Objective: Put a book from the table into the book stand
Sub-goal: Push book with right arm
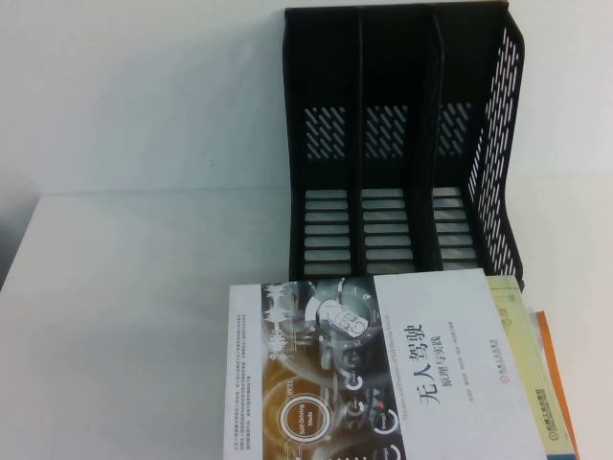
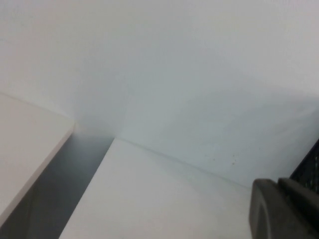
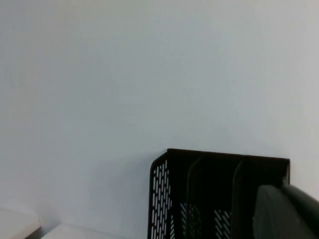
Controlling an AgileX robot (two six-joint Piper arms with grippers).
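Observation:
The white book (image 1: pixel 383 374) with the dashboard collage and orange ring lies flat on top of a stack at the front right of the white table (image 1: pixel 134 316). The black book stand (image 1: pixel 402 144) stands upright behind it, its three slots empty. Neither gripper shows in the high view. In the left wrist view the left gripper (image 2: pixel 278 185) is shut and empty above the table, with the stand's edge (image 2: pixel 311 167) beside it. In the right wrist view the right gripper (image 3: pixel 284 191) is shut and empty, raised in front of the stand (image 3: pixel 209 194).
Under the white book lie a pale yellow-green book (image 1: pixel 530 331) and an orange-edged book (image 1: pixel 549 350), sticking out on the right. A white wall rises behind the stand. A gap and a second white surface (image 2: pixel 25 144) lie off the table's far left.

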